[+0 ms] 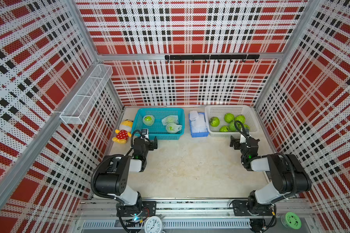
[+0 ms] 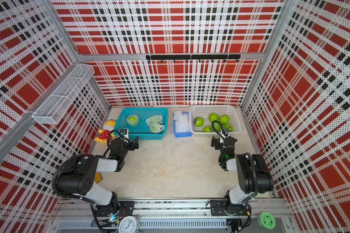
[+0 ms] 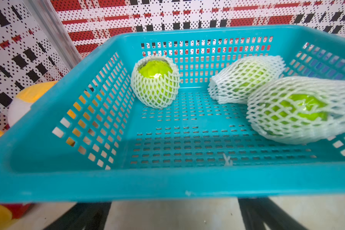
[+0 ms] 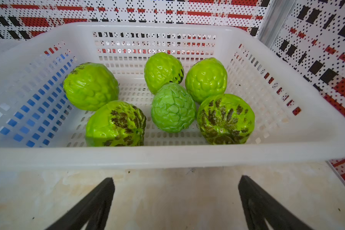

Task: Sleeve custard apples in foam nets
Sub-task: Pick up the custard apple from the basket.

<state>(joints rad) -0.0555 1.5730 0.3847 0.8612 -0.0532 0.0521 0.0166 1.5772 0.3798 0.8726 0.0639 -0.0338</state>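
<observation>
Blurred, edge-cropped sleeved custard apple (image 3: 299, 108) (plush toy (image 3: 22, 103) mostly behind teal basket (image 3: 167, 183))

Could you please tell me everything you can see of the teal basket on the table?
The teal basket is a rectangular, open-topped plastic crate with slotted walls and a perforated floor, its rim smooth and broad. It stands upright on the table near the back wall, between a plush toy and a blue tray. Three custard apples in foam nets lie inside. The open left gripper sits just before its near wall.
</observation>
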